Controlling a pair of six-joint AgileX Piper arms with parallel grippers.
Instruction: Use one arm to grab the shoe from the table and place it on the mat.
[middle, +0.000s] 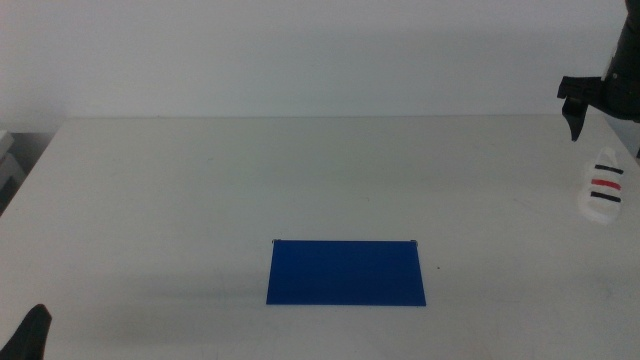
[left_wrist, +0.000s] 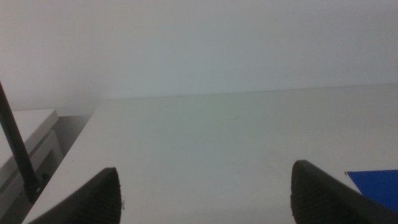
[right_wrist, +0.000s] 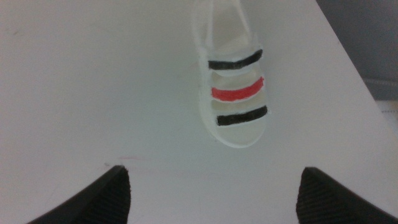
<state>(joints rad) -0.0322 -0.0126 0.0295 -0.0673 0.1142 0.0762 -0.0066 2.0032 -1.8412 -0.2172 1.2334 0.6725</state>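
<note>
The step in hand looks like the approach: the right gripper (middle: 577, 112) is hanging above the table (middle: 200, 190), just beyond the shoe (middle: 604, 190) and not touching it, with its jaws spread wide and holding nothing. The shoe is lying flat on the table well to the right of the mat (middle: 346, 272), close to the table's right edge, and in the right wrist view the shoe (right_wrist: 234, 93) is sitting ahead of the open jaws, its two black straps flanking the red one. The mat is lying bare near the table's front edge. Judging from this, the next move is calling for the right gripper to come down over the shoe, close across its sole or straps, then carry it left to the mat. The left gripper (middle: 30, 335) is waiting well to the left of the mat, near the table's front left corner, its jaws open and empty. Most of the right arm is cut off by the picture's edge, so only its dark end is showing. The shoe's heel end is blending into the white table and is hard to make out.
</note>
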